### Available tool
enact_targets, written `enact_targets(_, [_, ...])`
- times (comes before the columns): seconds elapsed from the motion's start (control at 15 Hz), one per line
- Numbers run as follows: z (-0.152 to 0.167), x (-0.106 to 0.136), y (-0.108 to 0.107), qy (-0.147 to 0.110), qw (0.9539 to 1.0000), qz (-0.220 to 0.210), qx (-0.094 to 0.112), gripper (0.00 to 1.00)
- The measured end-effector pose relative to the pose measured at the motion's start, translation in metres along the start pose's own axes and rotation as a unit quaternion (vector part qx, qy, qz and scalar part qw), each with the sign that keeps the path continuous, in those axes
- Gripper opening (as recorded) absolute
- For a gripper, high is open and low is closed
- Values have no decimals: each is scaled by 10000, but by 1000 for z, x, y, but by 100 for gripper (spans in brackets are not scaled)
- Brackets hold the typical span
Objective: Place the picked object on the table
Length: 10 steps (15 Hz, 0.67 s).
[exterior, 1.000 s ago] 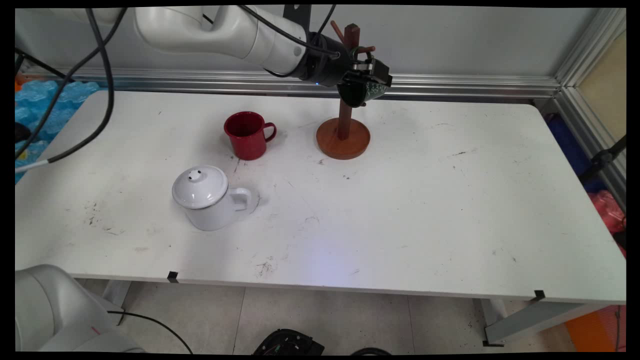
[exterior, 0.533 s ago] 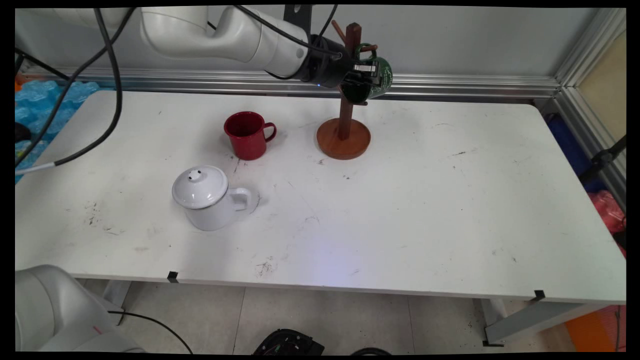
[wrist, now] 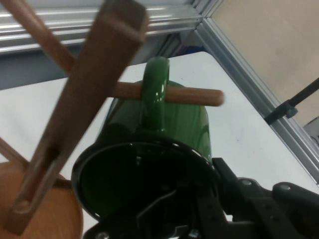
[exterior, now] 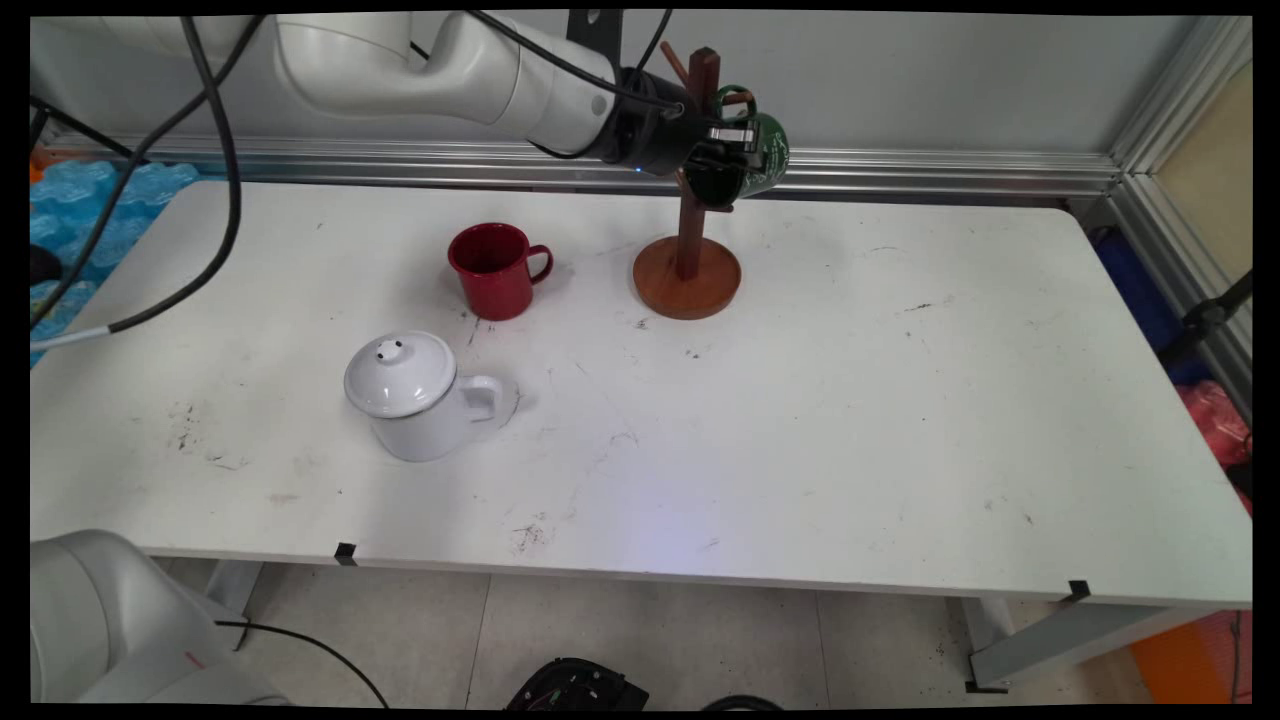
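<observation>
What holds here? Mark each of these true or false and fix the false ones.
1. The gripper grips a green mug. True.
2. The green mug's handle is looped over a peg of the wooden mug tree. True.
3. The red mug lies on its side. False: it stands upright, to the picture's left of the mug tree's base.
4. The white kettle has no lid. False: a white lid sits on it.
5. The green mug rests on the table. False: it is held up in the air at the mug tree's top.
</observation>
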Motion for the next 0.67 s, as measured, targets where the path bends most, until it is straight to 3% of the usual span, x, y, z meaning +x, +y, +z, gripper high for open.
enact_targets(0.67, [-26, 9, 29, -118, 9990, 207, -387, 0])
